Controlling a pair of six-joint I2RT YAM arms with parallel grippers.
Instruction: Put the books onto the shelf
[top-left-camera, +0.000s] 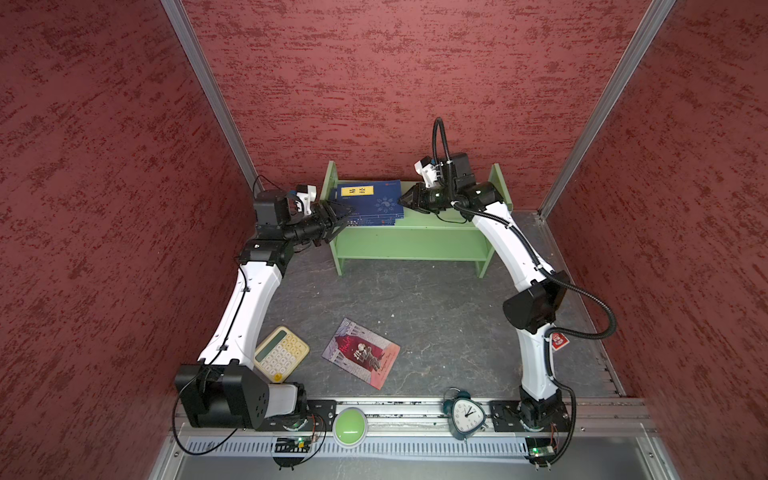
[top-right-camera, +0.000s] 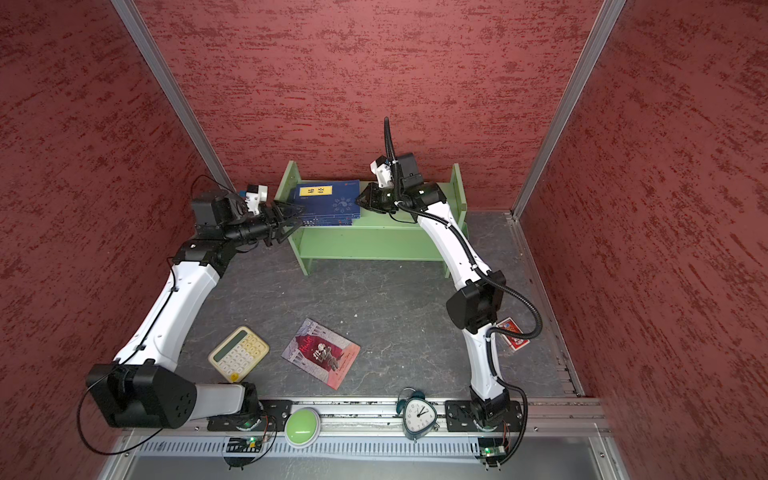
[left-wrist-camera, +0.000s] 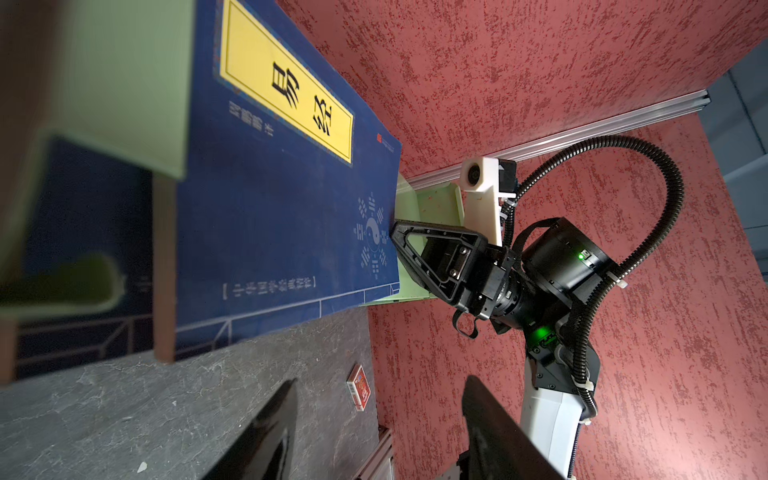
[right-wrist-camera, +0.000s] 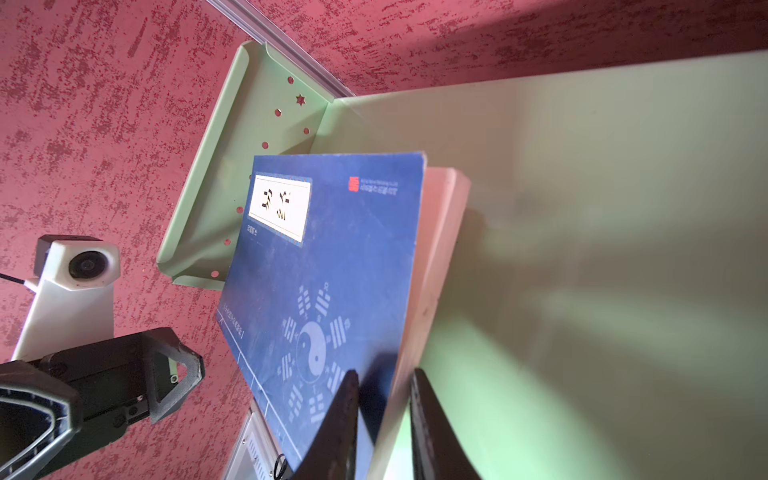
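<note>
Several navy books lie flat in a stack on the upper tier of the shelf, toward its left end. Their covers are thin matte card, each marked like the top one as far as can be seen: a yellow rectangular label with black characters and a pale ring of trigram marks. Pale page edges show at the stack's side in the right wrist view. The shelf is light green painted board, two tiers between upright side panels with rounded corners, pierced by small round holes and one star-shaped hole.

The right claw meets the stack's right edge, jaws drawn narrow around it. One black tapered finger lies over the top cover, the other against the page edges.

The left claw stands at the shelf's left end beside the side panel, jaws wide with nothing between them.

A red-pink book lies flat and askew on the counter, well apart from the shelf, its thin cover illustrated with dark figures. Near it sits a cream-yellow calculator with rounded keys.

The counter is dark grey, veined like stone, and the walls are rough red plaster. On the front rail stand a teal alarm clock with a rounded triangular face and a domed green button.
</note>
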